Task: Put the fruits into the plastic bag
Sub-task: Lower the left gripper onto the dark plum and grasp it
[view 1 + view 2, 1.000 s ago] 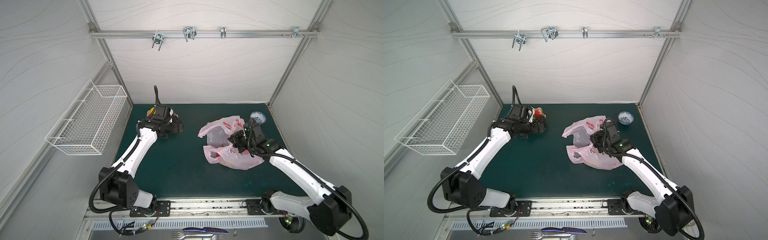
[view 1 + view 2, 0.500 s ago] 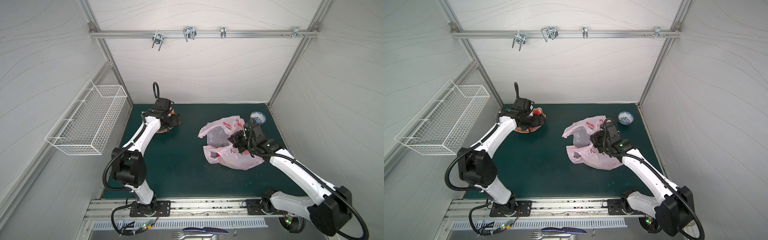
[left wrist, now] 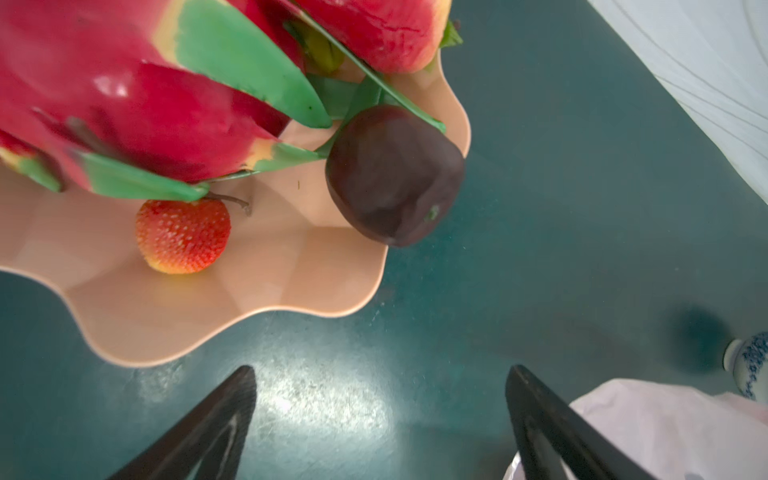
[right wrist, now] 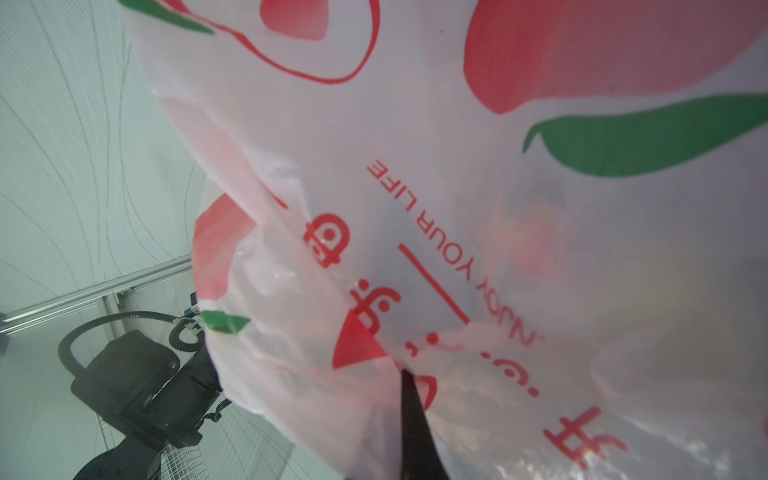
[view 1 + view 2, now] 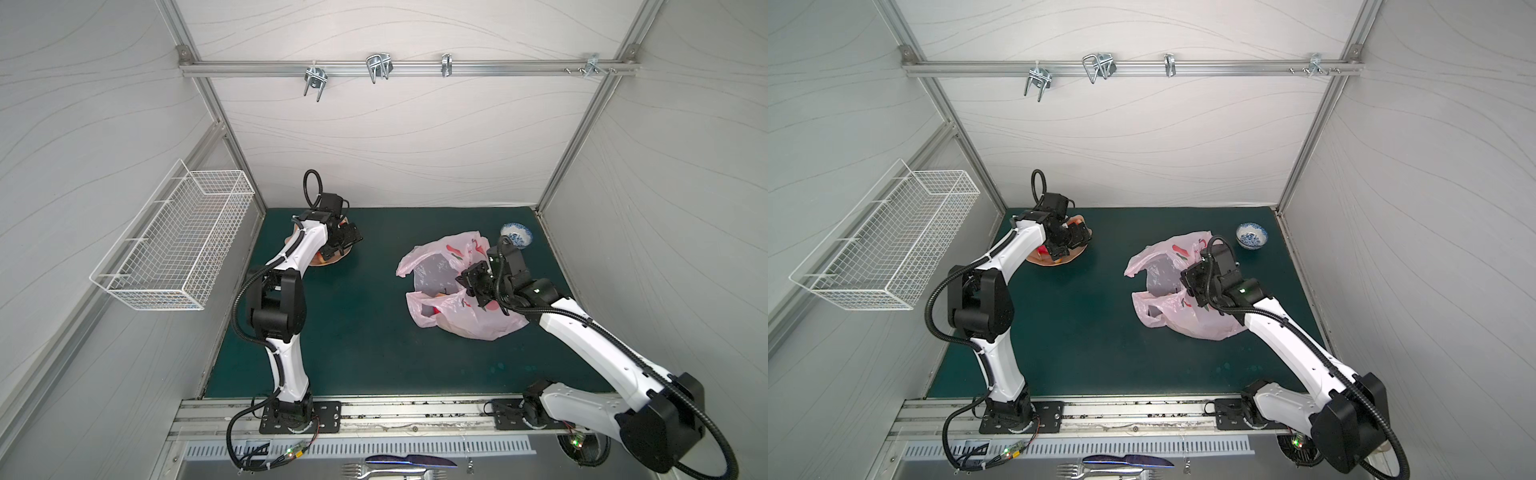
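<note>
Left wrist view: the left gripper, jaws spread and empty, is poised beside the peach dish bearing the fruits. The dark round fruit sits at the rim; a glancing approach may roll it off. The right gripper is pinched on the plastic bag, well apart; thin film may slip.

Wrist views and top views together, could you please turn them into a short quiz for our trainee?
1. True or false: the left pincer is open and empty.
2. Which fruit sits at the rim of the dish?
3. The right pincer is shut on: A) nothing; B) the plastic bag; C) the dish.
Key: 1 true; 2 the dark round fruit; 3 B.
</note>
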You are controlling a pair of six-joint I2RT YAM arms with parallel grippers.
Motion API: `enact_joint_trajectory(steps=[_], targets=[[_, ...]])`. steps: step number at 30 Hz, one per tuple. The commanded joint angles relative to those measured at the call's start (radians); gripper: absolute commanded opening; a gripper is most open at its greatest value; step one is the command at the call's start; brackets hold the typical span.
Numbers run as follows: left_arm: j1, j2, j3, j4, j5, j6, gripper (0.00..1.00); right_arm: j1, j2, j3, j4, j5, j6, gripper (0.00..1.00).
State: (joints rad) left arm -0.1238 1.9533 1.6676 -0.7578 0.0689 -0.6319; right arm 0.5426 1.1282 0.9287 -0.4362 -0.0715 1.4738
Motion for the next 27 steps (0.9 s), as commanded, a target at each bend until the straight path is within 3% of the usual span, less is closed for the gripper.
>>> enact_joint_trajectory(steps=[1,27], targets=[[0.022,0.037,0.057,0.034,0.013,-0.078,0.95,0.0,-0.025,0.016,-0.028,0.007,0.009,0.0],[0.064,0.197,0.165,0.194,0.115,-0.223,0.86,0.0,-0.059,0.002,-0.053,0.024,0.011,0.0]])
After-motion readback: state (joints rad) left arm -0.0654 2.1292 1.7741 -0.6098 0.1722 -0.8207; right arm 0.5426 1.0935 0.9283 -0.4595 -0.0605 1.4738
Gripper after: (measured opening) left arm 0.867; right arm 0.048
